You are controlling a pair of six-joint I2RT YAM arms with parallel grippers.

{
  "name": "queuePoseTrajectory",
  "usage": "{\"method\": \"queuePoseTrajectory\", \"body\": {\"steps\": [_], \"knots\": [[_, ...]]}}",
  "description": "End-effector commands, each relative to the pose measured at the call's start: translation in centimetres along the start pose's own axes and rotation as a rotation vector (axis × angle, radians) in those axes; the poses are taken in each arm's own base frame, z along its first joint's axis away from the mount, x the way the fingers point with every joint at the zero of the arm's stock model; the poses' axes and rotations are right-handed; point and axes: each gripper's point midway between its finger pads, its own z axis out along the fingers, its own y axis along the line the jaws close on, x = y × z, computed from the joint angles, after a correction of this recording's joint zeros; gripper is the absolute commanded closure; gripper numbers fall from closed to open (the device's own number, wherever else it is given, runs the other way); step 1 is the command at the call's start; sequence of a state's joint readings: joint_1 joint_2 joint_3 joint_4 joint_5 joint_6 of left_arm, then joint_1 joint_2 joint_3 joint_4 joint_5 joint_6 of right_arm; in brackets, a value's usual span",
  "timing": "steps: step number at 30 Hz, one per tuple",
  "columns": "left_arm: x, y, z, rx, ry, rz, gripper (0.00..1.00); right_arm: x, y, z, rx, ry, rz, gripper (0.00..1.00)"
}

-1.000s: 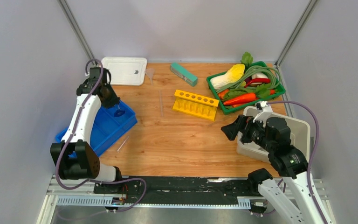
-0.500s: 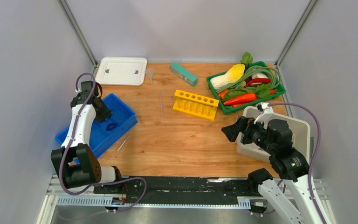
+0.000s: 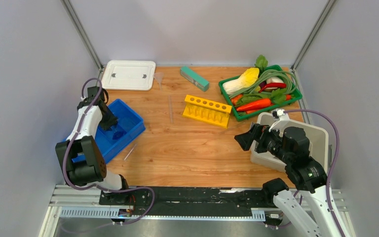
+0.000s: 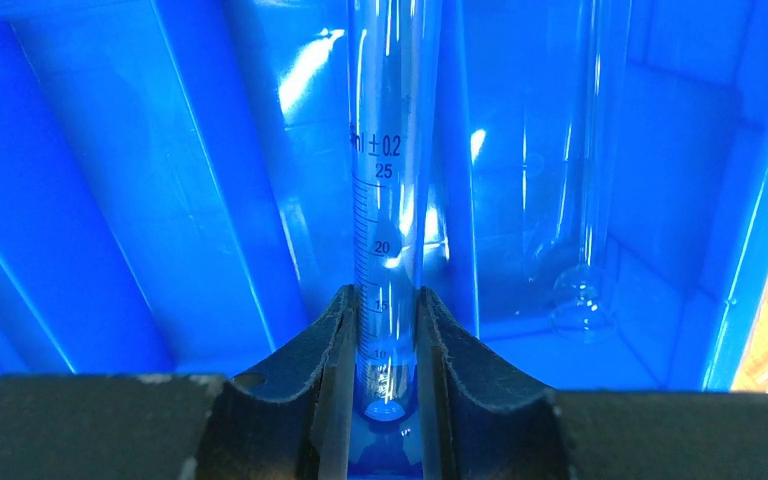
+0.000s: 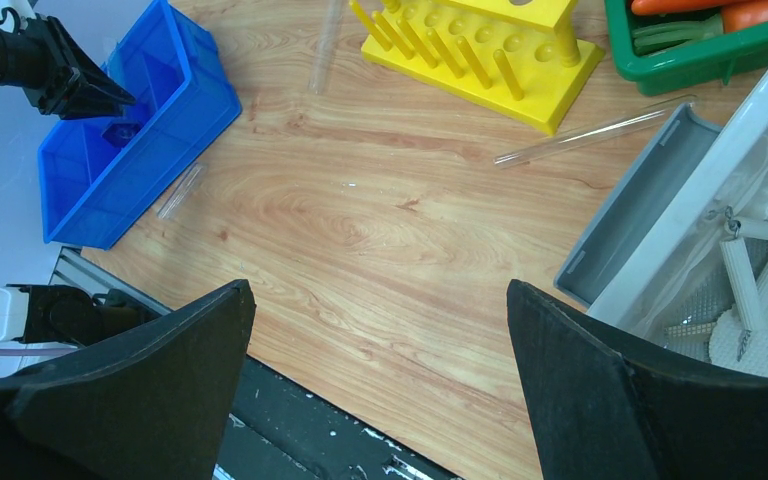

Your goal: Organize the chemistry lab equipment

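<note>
Left gripper (image 4: 385, 340), lowered within the last second into the blue bin (image 3: 131, 129) at 9 o'clock, clamps the graduated cylinder (image 4: 388, 200) inside it, so release seems imminent. Right gripper (image 5: 378, 290), at 4 o'clock, hangs spread wide and empty.

Open table (image 3: 192, 148) between blue bin (image 3: 130, 126) and yellow rack (image 3: 207, 110), glass tubes (image 3: 130, 151) strewn.

rack (image 3: 207, 110) left of basket (image 5: 695, 62), cylinder (image 4: 392, 150) in bin (image 4: 210, 200)
</note>
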State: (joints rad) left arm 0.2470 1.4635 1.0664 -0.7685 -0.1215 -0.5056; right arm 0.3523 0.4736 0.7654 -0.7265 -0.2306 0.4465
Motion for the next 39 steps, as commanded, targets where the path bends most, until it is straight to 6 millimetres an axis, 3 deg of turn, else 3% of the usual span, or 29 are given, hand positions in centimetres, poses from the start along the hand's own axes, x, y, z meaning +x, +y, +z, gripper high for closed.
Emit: {"method": "queuePoseTrajectory", "body": {"steps": [1,22,29,39], "knots": [[-0.7,0.2,0.6,-0.004,-0.014,-0.002,0.86,-0.6,0.7,0.0,-0.037,-0.026,-0.018,0.0],[2.2,0.4,1.8,0.014,0.046,-0.031,0.81,-0.4,0.5,0.3,-0.037,-0.029,-0.01,0.0],[2.5,0.7,2.2,-0.003,0.06,-0.032,0.7,-0.7,0.6,0.2,-0.033,-0.032,-0.023,0.0],[1.3,0.6,-0.3,0.011,0.011,-0.04,0.58,-1.0,0.5,0.2,-0.026,-0.037,-0.029,0.0]]}}
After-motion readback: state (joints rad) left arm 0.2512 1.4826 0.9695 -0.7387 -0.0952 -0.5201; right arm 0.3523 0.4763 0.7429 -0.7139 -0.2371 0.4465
